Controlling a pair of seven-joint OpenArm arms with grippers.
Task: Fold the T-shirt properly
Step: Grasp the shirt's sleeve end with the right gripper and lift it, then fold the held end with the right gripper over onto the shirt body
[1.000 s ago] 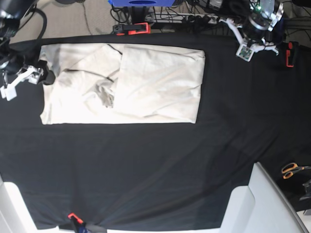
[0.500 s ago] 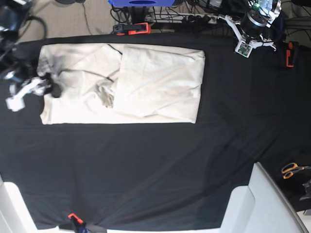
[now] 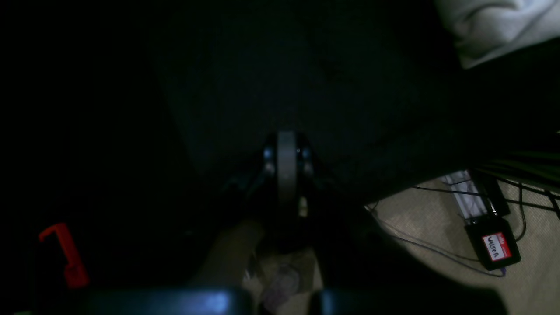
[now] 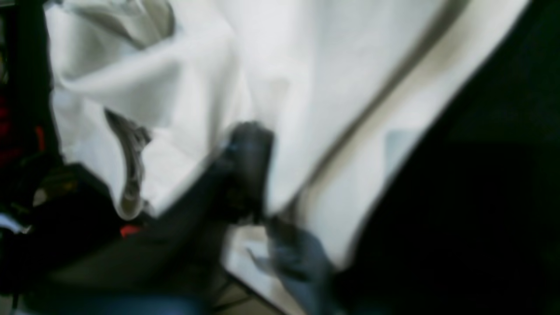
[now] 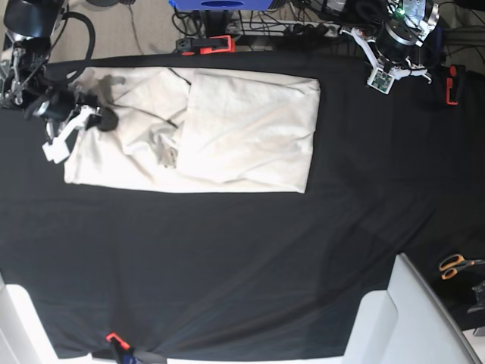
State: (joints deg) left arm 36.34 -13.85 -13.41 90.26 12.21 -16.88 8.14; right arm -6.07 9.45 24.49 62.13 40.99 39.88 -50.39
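Black cloth (image 5: 227,258): spread across the table. T-shirt (image 5: 250,129): laid partly folded on the cloth's far half. Right gripper (image 5: 102,120): set at the T-shirt's sleeve end, apparently closed on its fabric; view blurred. Left gripper (image 3: 286,157): closed, empty, beyond the T-shirt's opposite end.

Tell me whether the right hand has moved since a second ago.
Yes. The right hand has moved inward from the T-shirt's edge further onto the T-shirt.
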